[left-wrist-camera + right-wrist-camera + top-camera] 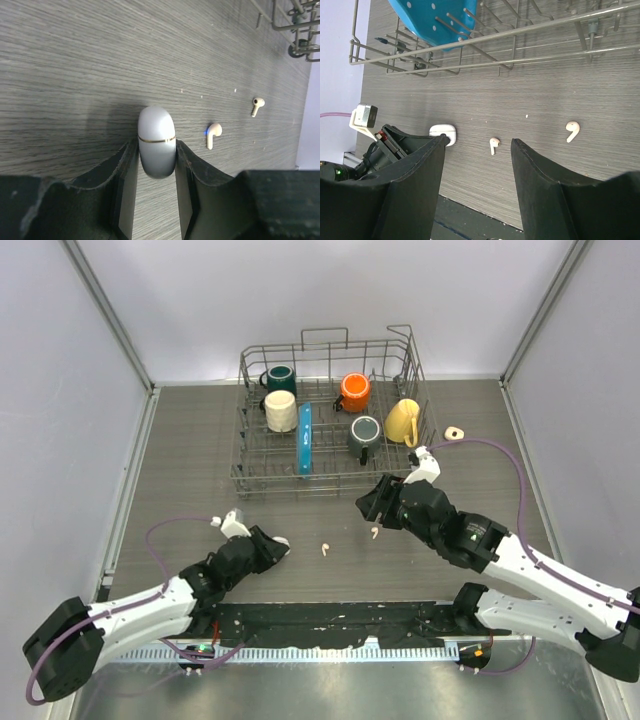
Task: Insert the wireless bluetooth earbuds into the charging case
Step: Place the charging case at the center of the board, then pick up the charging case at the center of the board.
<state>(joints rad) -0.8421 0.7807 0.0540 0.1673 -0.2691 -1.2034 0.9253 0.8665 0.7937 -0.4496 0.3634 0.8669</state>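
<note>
Earbuds, two in sight, lie loose on the grey wood-grain bench (200, 460), both outside the charging case (156, 142). In the overhead view the first earbud (325, 549) rests near the case at its 3 o'clock. The second earbud (375, 532) sits farther out toward 2 o'clock, apart from the first, just at the 6 o'clock side of the right pincer (372, 498).

The case is white with a thin gold seam, and its lid is closed. The left pincer (156, 145) is clamped on it, a finger pressed against each flank, with the rounded end poking out past the tips. Whether the case touches the bench cannot be told.

The right pincer stands apart with nothing between its fingers. Its own camera looks down past them at the case and both earbuds.

At the bench's 12 o'clock stands a wire dish rack (245, 455) holding five mugs and a blue plate (305, 438) set on edge. A small beige object (455, 432) lies at the rack's 3 o'clock.
</note>
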